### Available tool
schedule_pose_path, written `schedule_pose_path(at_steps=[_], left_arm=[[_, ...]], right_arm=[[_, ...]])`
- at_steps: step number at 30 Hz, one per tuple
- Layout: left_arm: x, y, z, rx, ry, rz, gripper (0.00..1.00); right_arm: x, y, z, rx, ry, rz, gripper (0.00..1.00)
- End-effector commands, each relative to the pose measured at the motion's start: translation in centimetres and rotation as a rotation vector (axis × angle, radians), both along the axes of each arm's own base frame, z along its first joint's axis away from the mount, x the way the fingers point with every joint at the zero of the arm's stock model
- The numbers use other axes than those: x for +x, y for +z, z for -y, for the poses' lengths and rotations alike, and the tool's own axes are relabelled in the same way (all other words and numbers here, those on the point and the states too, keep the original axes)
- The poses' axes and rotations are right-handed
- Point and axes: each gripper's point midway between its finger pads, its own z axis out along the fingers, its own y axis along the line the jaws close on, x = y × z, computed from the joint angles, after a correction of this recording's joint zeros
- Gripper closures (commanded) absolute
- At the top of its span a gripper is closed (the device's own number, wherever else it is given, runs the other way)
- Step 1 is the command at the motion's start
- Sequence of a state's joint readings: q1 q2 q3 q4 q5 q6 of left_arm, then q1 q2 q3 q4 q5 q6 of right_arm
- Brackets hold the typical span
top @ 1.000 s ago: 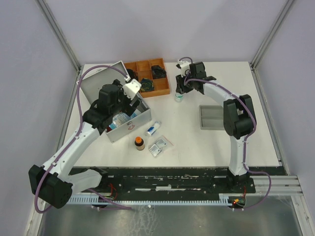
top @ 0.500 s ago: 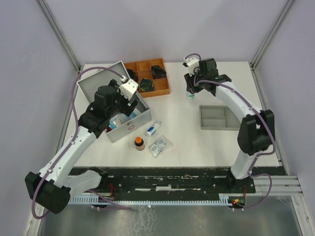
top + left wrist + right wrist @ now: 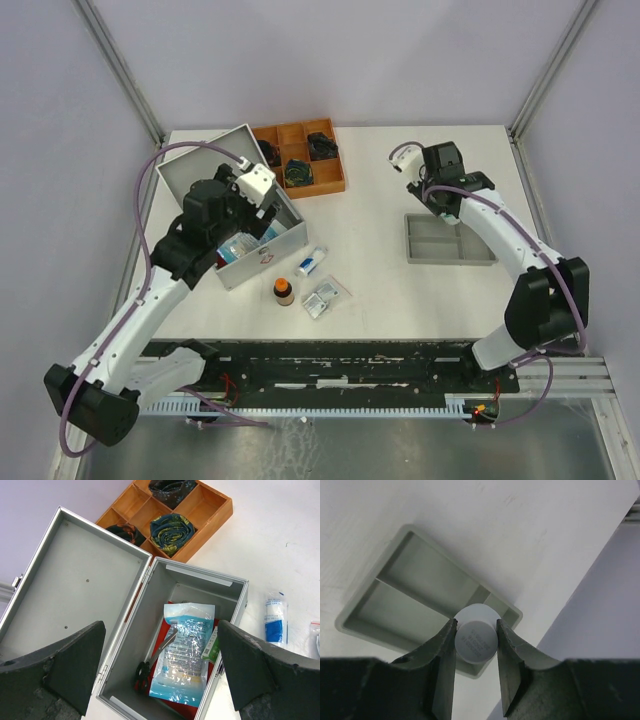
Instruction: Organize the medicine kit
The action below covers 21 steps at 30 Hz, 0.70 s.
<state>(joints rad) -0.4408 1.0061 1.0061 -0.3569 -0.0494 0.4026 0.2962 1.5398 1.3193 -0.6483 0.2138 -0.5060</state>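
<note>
The medicine kit (image 3: 262, 250) is a silver-grey case at mid left with its lid (image 3: 205, 165) swung open. In the left wrist view the kit (image 3: 200, 577) holds a blue-white pouch (image 3: 185, 657), scissors (image 3: 150, 662) and a small green box (image 3: 212, 645) on red lining. My left gripper (image 3: 250, 212) hovers above the open case, open and empty (image 3: 161, 625). My right gripper (image 3: 447, 205) is shut on a small white round bottle (image 3: 476, 640) and holds it above the far end of the small grey tray (image 3: 420, 595).
The grey tray (image 3: 448, 240) lies at mid right. A brown wooden compartment tray (image 3: 300, 157) with dark rolled items stands behind the kit (image 3: 210, 510). In front of the kit are a blue-white tube (image 3: 311, 261), a brown bottle (image 3: 284, 291) and clear sachets (image 3: 322, 297).
My right gripper has carried the white bottle rightward, from beside the wooden tray to over the grey tray. My left gripper has drawn back a little above the kit.
</note>
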Motion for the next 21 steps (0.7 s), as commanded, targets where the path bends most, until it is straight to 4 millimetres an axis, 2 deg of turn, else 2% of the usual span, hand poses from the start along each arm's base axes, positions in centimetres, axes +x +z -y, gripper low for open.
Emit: schedule_pose_path(at_steps=[1,8,14,17,21], left_arm=[[-0.4,1.6,0.2,-0.075,0.005,0.042,0.01],[-1.0,1.9,-0.2,-0.074,0.003,0.060,0.01],[-1.2,1.9,-0.3,-0.071,0.007,0.064,0.01],[-1.2,1.9,-0.4,-0.070,0.008,0.065,0.01],[-1.2,2.0,-0.4,-0.069,0.007,0.068,0.01]], right_arm=[[1.0,0.1,1.9,-0.132,-0.024,0.039,0.99],[2.1,-4.2,2.3,-0.200,-0.033,-0.024,0.99],[2.1,-7.1,1.2,-0.224,-0.011,-0.066,0.96],[2.0,-8.2,0.4,-0.233,0.004,-0.078,0.93],[1.6,-9.5,-0.2,-0.235,0.007,-0.108,0.83]])
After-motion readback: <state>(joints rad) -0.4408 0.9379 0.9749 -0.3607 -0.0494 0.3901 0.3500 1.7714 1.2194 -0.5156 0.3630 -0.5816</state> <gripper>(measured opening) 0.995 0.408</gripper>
